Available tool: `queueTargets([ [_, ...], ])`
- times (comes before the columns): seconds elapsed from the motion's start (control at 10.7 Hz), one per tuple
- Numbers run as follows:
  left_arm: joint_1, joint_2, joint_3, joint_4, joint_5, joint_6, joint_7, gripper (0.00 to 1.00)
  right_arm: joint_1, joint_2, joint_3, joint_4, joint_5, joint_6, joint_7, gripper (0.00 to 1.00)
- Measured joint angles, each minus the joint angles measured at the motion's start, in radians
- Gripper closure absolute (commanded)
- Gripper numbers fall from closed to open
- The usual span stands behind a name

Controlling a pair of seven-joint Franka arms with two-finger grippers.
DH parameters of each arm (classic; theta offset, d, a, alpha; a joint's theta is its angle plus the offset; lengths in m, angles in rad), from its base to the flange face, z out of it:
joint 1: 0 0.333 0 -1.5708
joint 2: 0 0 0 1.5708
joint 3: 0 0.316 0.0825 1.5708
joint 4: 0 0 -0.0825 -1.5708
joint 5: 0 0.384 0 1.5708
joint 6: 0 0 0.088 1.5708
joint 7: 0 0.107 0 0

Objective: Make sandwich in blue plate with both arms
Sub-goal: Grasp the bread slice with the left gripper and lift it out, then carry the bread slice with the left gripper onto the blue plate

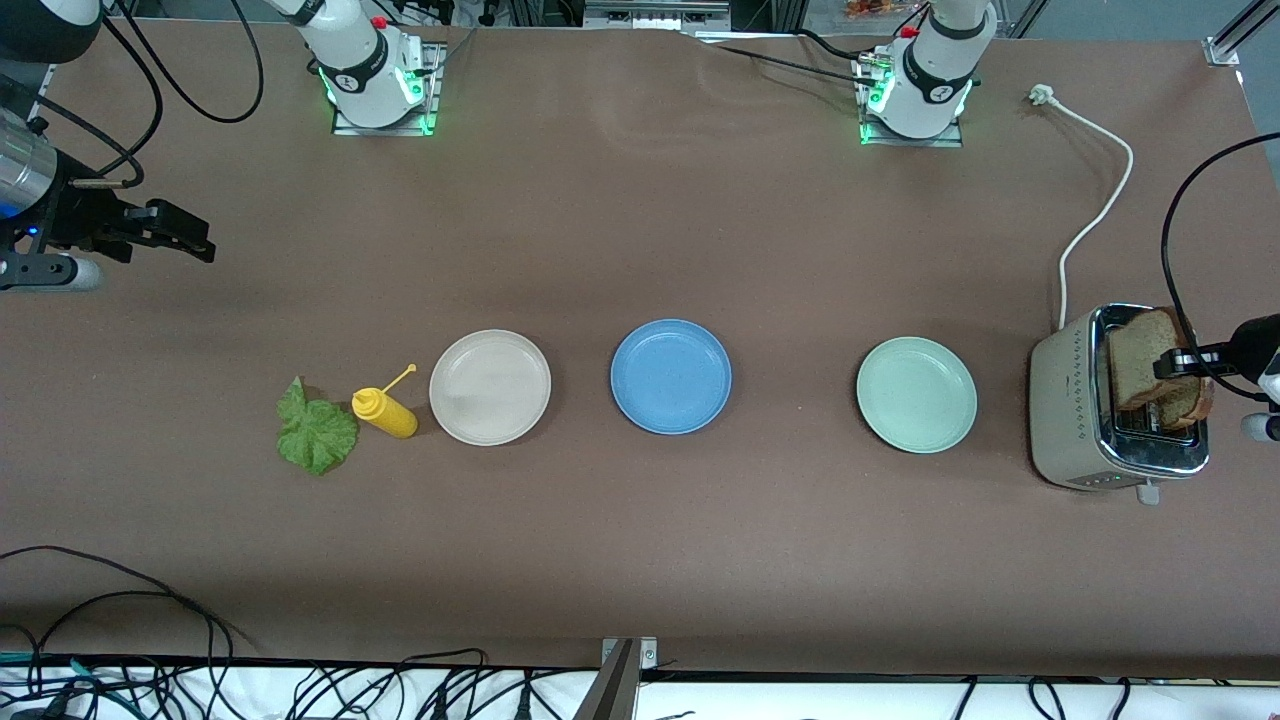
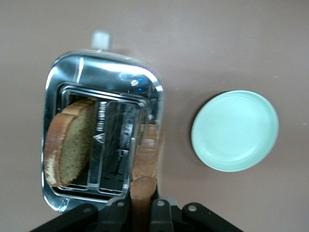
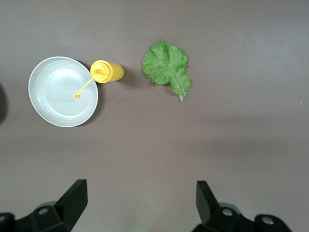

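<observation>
Over the toaster [image 1: 1085, 420], left gripper [image 1: 1185, 362] clamped on a bread slice [image 1: 1140, 350]; right gripper [image 1: 170, 235] waiting above the bench [image 1: 640, 200], fingers [image 3: 75, 198] spread apart.

left gripper [image 1: 1185, 362] gripping bread slice [image 1: 1150, 365] over toaster [image 1: 1075, 420] | right gripper [image 1: 195, 238] hanging open | blue plate [image 1: 670, 376] sitting bare

Ranged in a row along the brown tabletop [image 1: 640, 560], from the right arm's end: frilly green lettuce leaf [image 1: 315, 430]; yellow plastic squeeze bottle [image 1: 385, 412] just beside it; round beige plate [image 1: 490, 386]; round sky-blue plate [image 1: 671, 376] mid-row; round pale green plate [image 1: 916, 394]; silver metal toaster [image 1: 1085, 400] at the left arm's end, one brown bread slice [image 2: 70, 145] standing in its slot.
</observation>
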Motion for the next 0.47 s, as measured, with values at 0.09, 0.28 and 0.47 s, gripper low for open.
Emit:
queueTargets([
  [0.09,-0.037,-0.015,-0.003,0.025,0.0,-0.021,-0.001,1.0,0.0,0.0,0.0,0.0,0.0,0.0,0.0,0.0],
  [0.28,-0.121,-0.044,-0.008,0.038,0.0,-0.032,-0.003,1.0,0.0,0.0,0.0,0.0,0.009,0.0,0.0,0.0],
  [0.47,-0.201,-0.054,-0.02,0.043,0.0,-0.033,-0.005,1.0,0.0,0.0,0.0,0.0,0.011,0.0,0.0,0.0],
])
